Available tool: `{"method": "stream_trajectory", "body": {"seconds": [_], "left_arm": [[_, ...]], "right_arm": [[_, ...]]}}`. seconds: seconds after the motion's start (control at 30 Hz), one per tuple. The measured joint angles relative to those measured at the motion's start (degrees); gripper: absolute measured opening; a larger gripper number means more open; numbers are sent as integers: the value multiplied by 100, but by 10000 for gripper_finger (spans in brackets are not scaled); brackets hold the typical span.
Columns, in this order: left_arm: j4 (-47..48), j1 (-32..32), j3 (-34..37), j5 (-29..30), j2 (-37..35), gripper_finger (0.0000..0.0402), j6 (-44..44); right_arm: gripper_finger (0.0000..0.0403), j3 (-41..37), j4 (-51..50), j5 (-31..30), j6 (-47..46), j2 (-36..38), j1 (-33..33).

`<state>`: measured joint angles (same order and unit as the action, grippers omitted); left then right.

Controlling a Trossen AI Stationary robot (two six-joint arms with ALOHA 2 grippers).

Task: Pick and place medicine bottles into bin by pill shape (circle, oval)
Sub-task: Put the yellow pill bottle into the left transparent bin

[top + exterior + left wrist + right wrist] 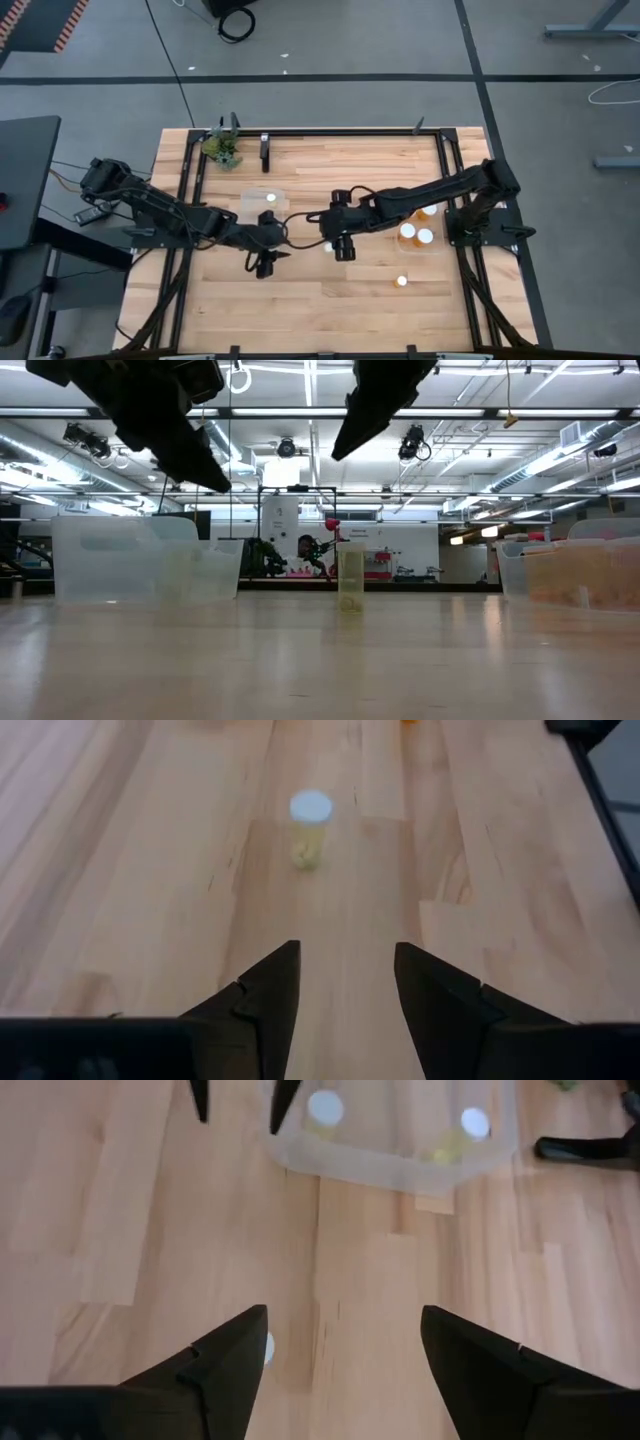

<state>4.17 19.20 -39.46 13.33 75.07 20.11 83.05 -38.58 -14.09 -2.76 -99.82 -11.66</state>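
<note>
Both arms hover over the middle of the bench point(300, 310) with nothing held. The left gripper point(264, 262) has its fingers point(270, 995) released, and a white-capped bottle point(309, 828) with a pale yellowish body stands ahead of them in the left wrist view. The right gripper point(343, 247) also has its fingers point(225, 1360) spread apart and free; a white cap point(266, 1347) peeks out just beside one finger in the right wrist view, likely the bottle standing at mid-bench between the two grippers point(327, 246).

Other bottles are sorted or waiting: two white caps show in the clear left bin point(262, 203) toward the far edge, amber bottles sit in the clear bin point(432, 243) near the right edge, and a lone bottle point(402, 281) stands nearer the front edge, right of centre.

The main risk, as I judge it, is the two grippers crowding the same central spot: they hang close together, and if both go for the mid-bench bottle the fingers could clash or knock it over and send it rolling. A descent slightly off-centre could also tip the slim bottle with one finger. A further hazard is sorting error, since the pill shape cannot be read from these views, so a bottle might land in the wrong bin
</note>
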Motion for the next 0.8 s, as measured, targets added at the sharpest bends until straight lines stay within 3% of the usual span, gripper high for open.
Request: {"method": "stream_trajectory", "body": {"seconds": [0.23,0.47,0.8], "left_arm": [[-116,-193,0,-4,0,172,27],[-141,-304,0,-64,0,172,80],[-860,-1002,-5,-49,208,172,-430]], "right_arm": [[271,-239,-7,-5,145,391,-1],[271,-1656,1241,-4,190,1332,226],[271,-3562,2795,-68,448,2788,613]]}}
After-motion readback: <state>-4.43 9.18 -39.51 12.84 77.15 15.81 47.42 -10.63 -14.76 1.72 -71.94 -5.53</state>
